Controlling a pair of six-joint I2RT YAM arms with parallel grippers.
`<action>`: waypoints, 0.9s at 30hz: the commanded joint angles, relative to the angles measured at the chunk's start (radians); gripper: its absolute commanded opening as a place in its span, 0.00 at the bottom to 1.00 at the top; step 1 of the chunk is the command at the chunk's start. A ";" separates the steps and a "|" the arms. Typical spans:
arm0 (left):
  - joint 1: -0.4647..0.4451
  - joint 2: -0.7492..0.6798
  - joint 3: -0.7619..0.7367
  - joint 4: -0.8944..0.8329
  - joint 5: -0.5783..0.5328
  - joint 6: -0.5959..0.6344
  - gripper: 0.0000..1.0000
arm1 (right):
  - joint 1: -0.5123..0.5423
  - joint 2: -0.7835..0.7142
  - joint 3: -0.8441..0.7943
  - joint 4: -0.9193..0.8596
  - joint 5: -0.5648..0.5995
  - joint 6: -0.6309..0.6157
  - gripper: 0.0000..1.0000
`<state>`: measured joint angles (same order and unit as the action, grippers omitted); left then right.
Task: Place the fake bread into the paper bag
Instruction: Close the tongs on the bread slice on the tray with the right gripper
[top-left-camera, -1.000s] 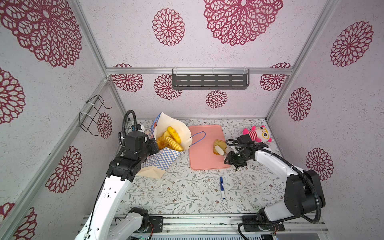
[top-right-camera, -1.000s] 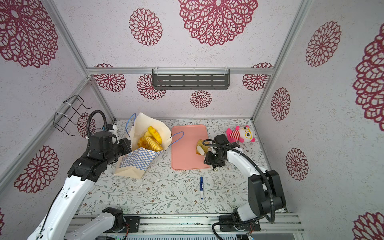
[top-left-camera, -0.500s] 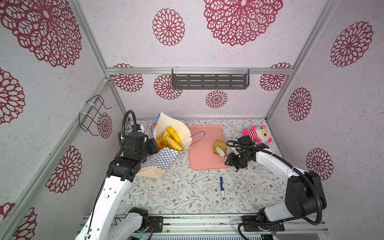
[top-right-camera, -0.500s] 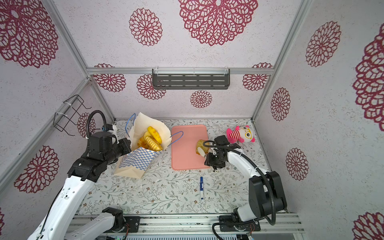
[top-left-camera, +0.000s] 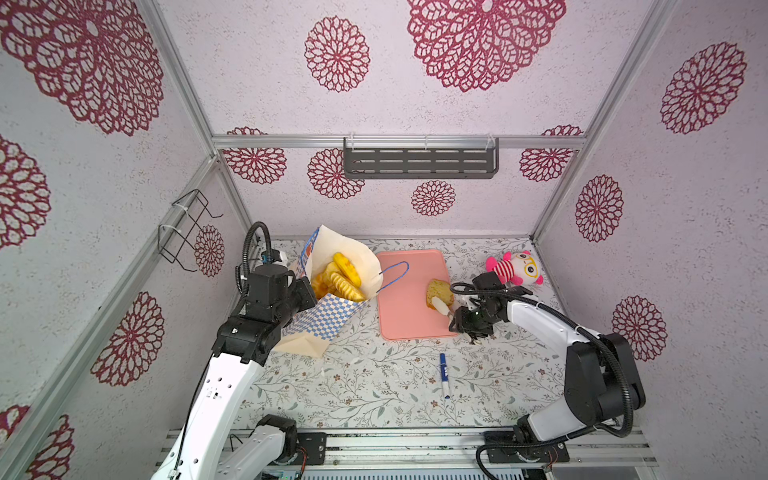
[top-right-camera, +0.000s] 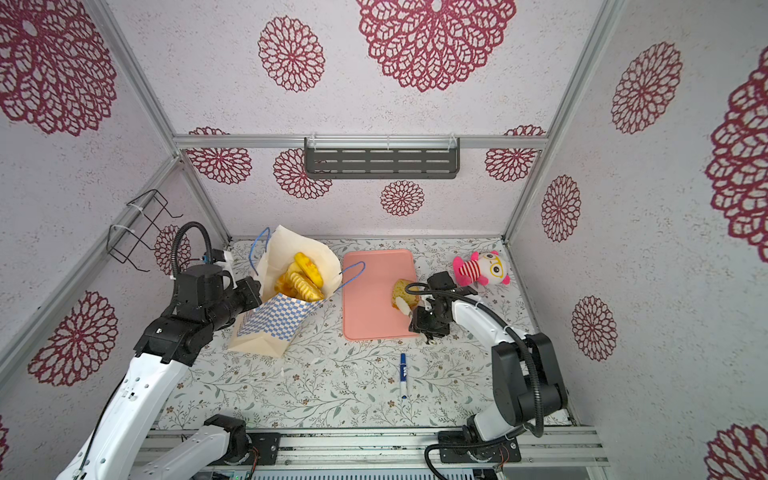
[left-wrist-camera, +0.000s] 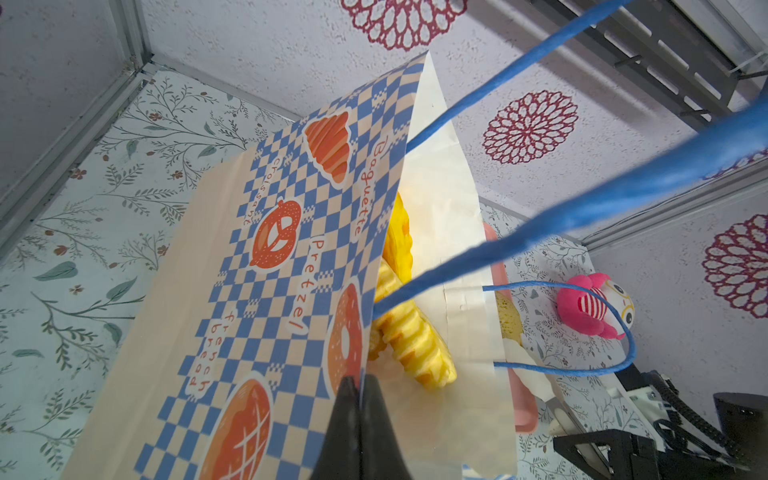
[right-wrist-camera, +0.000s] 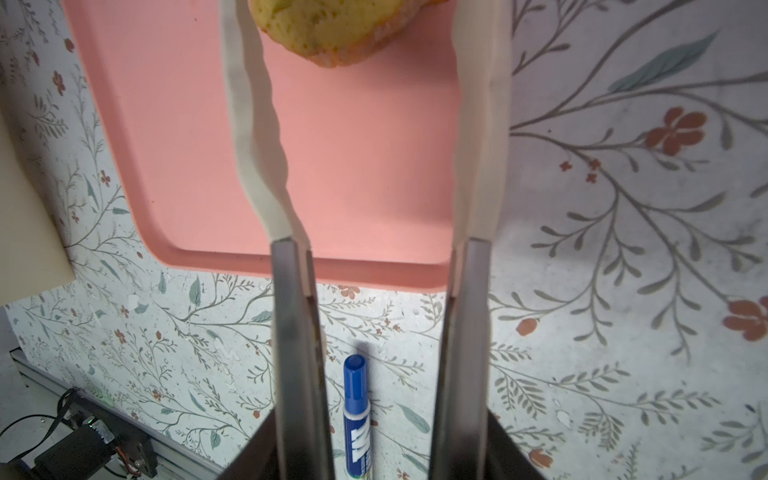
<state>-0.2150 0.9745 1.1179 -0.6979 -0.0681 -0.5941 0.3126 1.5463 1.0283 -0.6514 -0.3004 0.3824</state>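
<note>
On the tray (top-left-camera: 399, 307), the right tool (top-left-camera: 443, 306) had its tips part open around the bread, not pinching it yet; left tool (left-wrist-camera: 360, 386) clamped the bag (top-left-camera: 328, 320).

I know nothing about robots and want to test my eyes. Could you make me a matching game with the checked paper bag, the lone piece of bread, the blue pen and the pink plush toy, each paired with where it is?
Things:
1. paper bag
2. lone bread piece
3. blue pen
4. plush toy

Places:
A. on the floral table, in front of the pink tray
B. near the table's back right corner
C. rim pinched by the left claw
D. on the pink tray, between the fingers of the right claw

Pairs: 1-C, 2-D, 3-A, 4-B
</note>
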 joint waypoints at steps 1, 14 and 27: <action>0.012 -0.006 -0.010 -0.002 -0.009 0.013 0.00 | -0.006 0.014 0.049 0.016 0.005 -0.026 0.52; 0.016 -0.007 -0.009 -0.008 -0.013 0.011 0.00 | -0.008 0.121 0.155 0.019 0.000 -0.052 0.40; 0.019 -0.013 -0.007 -0.021 -0.019 0.012 0.00 | -0.008 0.120 0.160 0.061 -0.035 -0.035 0.16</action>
<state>-0.2100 0.9730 1.1179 -0.7010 -0.0689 -0.5938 0.3099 1.7191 1.1652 -0.6044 -0.3119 0.3416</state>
